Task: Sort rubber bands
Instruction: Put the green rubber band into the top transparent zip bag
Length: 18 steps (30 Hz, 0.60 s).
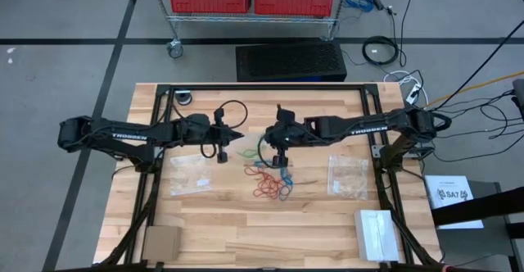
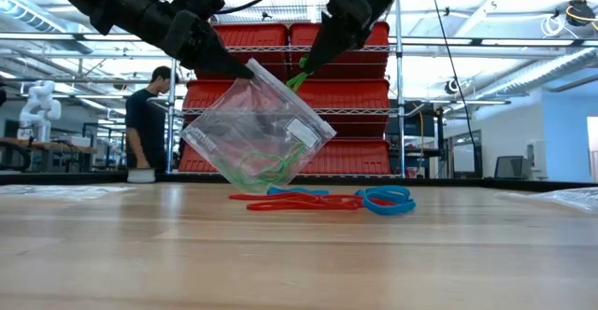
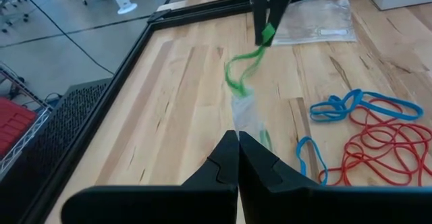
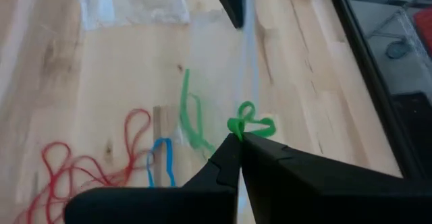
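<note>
Closest to the table-level camera lay bare wooden table (image 2: 299, 254), and just beyond it the loose rubber bands (image 2: 322, 199), red and blue loops heaped together at mid-table. Above them we saw both sets of jaws fully closed. Our left gripper (image 2: 241, 68) pinched the top left corner of a clear zip bag (image 2: 257, 128), which hung tilted in the air with its low corner just over the pile. Our right gripper (image 2: 306, 67) was clamped on green rubber bands (image 3: 244, 65) at the bag's upper right edge; these trailed down from the fingertips into the bag, where more green loops (image 2: 264, 170) already sat near the bottom. From above, the two grippers met near the table's centre, left gripper (image 1: 232, 132) beside right gripper (image 1: 274, 137), with the red and blue heap (image 1: 270, 183) just nearer us. Two more clear bags lay flat, one to the left (image 1: 190, 175) and one to the right (image 1: 348, 176), apparently for the other colours. We judged the green sort to be under way and the red and blue untouched. Our worry was the single-corner hold: the mouth could sag shut and leave the green bands draped over the rim, so that they fell onto the mixed pile on release. A tug from the right gripper might also pull the film free of the left.
</note>
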Motion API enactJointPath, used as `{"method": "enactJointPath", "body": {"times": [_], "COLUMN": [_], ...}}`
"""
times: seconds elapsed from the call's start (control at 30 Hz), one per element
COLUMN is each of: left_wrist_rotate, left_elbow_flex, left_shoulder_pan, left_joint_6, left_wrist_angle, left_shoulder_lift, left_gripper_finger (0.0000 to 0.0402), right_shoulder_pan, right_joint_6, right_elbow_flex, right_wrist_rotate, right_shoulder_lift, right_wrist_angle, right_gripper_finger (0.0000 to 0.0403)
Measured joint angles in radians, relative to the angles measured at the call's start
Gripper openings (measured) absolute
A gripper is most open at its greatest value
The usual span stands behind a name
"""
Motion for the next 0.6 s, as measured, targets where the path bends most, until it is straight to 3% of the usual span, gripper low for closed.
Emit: {"method": "enactJointPath", "body": {"times": [0.3,0.6], "left_wrist_rotate": [0.0,0.002], "left_elbow_flex": [0.0,0.0], "left_shoulder_pan": [0.0,0.0], "left_joint_6": [0.01,0.011], "left_wrist_angle": [-0.007,-0.013], "left_shoulder_lift": [0.0,0.0], "left_gripper_finger": [0.0,0.0], "right_shoulder_pan": [-0.044,-0.063], "right_joint_6": [-0.03,-0.062], "right_elbow_flex": [0.0,0.0], "right_wrist_rotate": [-0.092,-0.077], "right_shoulder_lift": [0.059,0.082], "right_wrist_angle": [0.079,0.143], "right_gripper_finger": [0.0,0.0]}}
